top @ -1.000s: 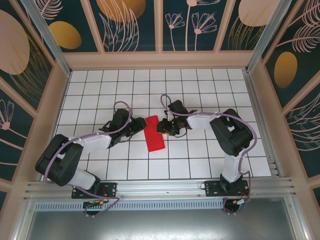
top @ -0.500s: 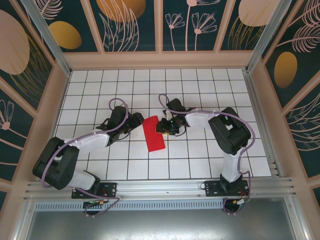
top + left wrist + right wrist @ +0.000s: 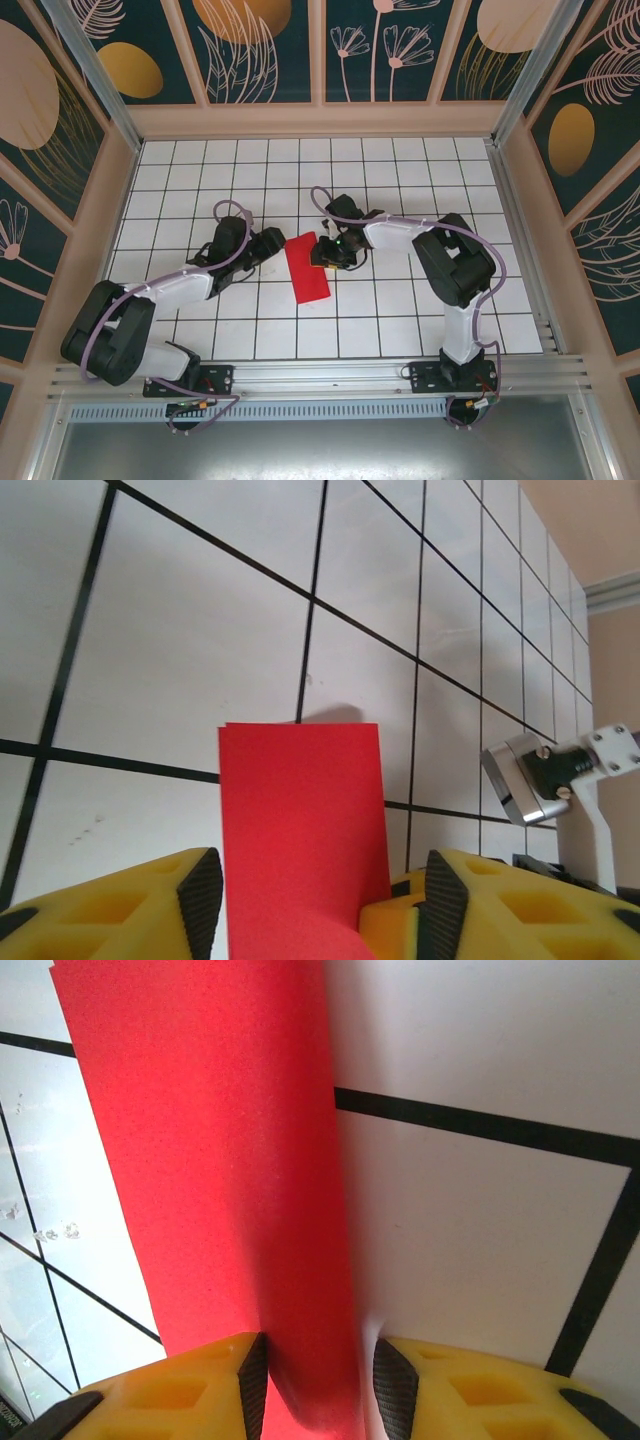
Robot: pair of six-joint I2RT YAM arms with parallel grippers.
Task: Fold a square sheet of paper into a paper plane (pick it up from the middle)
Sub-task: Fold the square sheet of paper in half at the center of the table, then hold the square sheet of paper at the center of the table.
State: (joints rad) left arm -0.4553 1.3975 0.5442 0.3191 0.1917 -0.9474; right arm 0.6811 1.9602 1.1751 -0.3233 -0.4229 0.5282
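Panels [image 3: 260,50] painted with pale leaves and gold discs wall the white gridded table [image 3: 385,310] in the top view. Near the table's middle lies the square sheet of paper [image 3: 308,270], bright red and folded to a narrow strip, its long sides running slightly aslant from far to near. The left gripper [image 3: 272,248] hovers at the strip's far left edge. The right gripper [image 3: 322,252] sits at its far right edge, so the two face each other across the paper.

In the left wrist view the red strip [image 3: 300,820] stretches away flat over a black grid line. The left gripper [image 3: 320,900] has its yellow fingers [image 3: 110,910] apart, one on each side of the strip's near end, where the paper curls up a little.

In the right wrist view the right gripper [image 3: 320,1385] has its dark pads [image 3: 252,1375] drawn in on a raised fold of the sheet [image 3: 220,1160]. The red face and a sliver of white table fill the gap between them.
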